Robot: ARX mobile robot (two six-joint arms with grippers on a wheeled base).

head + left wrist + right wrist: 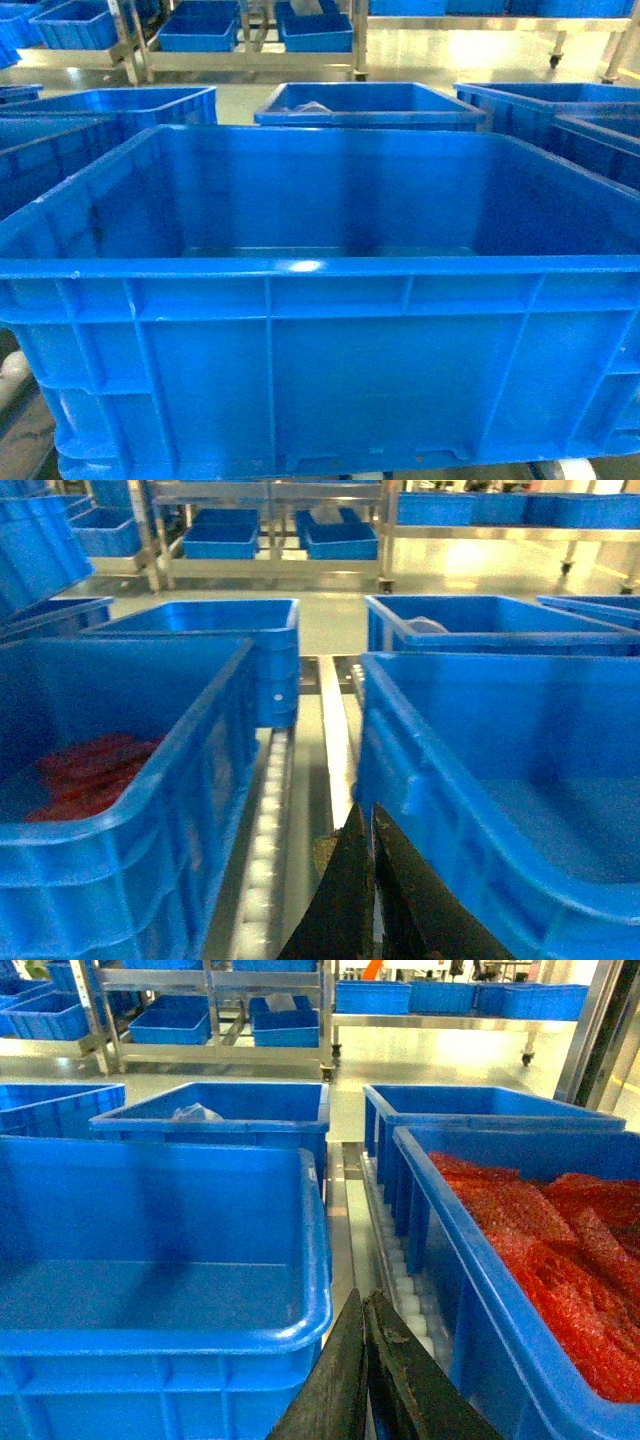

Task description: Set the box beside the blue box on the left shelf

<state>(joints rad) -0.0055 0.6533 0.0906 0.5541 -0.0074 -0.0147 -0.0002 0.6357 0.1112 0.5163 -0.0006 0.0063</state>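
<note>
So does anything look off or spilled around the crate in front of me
Nothing stands out. The box sits level and empty, with no visible cracks or spills. The neighbouring crates hold red material, all inside their walls.

Box (300, 250): bright blue moulded plastic, glossy, smooth inner walls with light glare on rim, outer wall ribbed. Neighbouring crates (520, 1220) same shiny blue plastic; one holds red crinkly film-like material (560, 1250), slightly shiny. Rollers (262, 820) between crates look white plastic, smooth. Shelf frame (270, 540) brushed pale metal. Floor (450, 60) polished, reflective. Fingers (400, 1380) matt black.
</note>
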